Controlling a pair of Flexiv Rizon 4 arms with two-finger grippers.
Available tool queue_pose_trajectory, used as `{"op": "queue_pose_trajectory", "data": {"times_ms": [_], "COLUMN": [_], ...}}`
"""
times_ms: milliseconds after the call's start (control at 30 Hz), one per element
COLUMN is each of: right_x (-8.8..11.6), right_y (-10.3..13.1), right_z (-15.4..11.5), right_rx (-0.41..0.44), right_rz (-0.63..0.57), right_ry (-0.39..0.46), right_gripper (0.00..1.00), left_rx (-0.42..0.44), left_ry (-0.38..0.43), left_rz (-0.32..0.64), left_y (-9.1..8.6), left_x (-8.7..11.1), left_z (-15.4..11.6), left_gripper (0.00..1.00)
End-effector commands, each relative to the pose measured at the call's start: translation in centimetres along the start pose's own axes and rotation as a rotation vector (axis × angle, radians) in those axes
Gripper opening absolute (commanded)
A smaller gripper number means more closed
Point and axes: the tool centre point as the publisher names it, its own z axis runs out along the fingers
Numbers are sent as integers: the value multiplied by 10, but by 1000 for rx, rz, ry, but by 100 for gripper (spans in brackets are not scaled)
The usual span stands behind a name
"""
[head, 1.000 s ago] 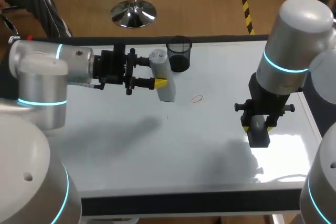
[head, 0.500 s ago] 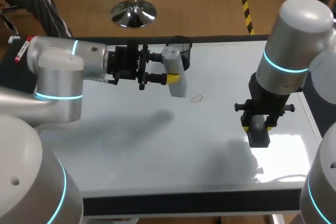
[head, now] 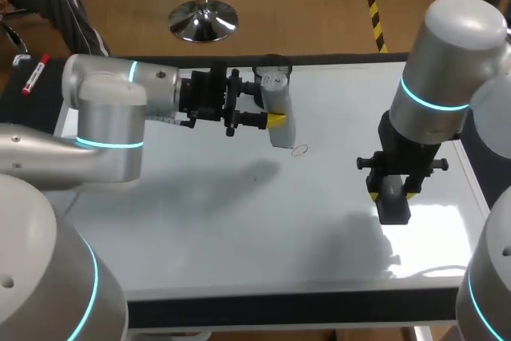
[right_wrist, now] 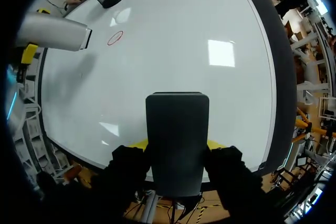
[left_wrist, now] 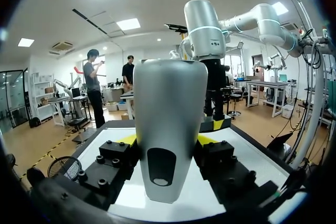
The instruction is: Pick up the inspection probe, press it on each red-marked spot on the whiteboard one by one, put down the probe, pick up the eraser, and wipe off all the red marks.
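Left gripper [head: 274, 113] clamped on probe [head: 282, 132], near whiteboard's [head: 239, 221] far edge. Tip hangs just beside red ring [head: 299, 150]: centre over it, then press straight down, gently.

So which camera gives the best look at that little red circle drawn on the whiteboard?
The right wrist view: the red circle lies unobstructed, close to the grey probe. The head view shows it small and faint; the left wrist view does not show it.

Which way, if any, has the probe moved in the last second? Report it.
Yes. Held in the left gripper, the probe has moved rightward in the head view, closing on the red circle.
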Motion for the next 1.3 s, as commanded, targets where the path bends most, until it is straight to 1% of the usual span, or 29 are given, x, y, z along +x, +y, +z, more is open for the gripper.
{"op": "queue_pose_trajectory", "data": {"times_ms": [33,367,700,1067,1300], "right_x": [-1,-1,-1,-1,-1], "right_y": [-1,-1,-1,-1,-1], "right_z": [-1,-1,-1,-1,-1], "right_rx": [-2,-2,-2,-2,-2], "right_rz": [-1,-1,-1,-1,-1], "right_ry": [3,3,3,3,3], "right_gripper": [0,0,0,0,0], "left_rx": [5,14,22,25,19], "left_ry": [6,9,6,6,4], "left_rz": [-3,-17,-40,-58,-62], "left_y": [5,13,25,37,41], "left_x": [-7,-8,-9,-9,-11], "left_z": [12,22,28,31,32], "left_gripper": [0,0,0,0,0]}}
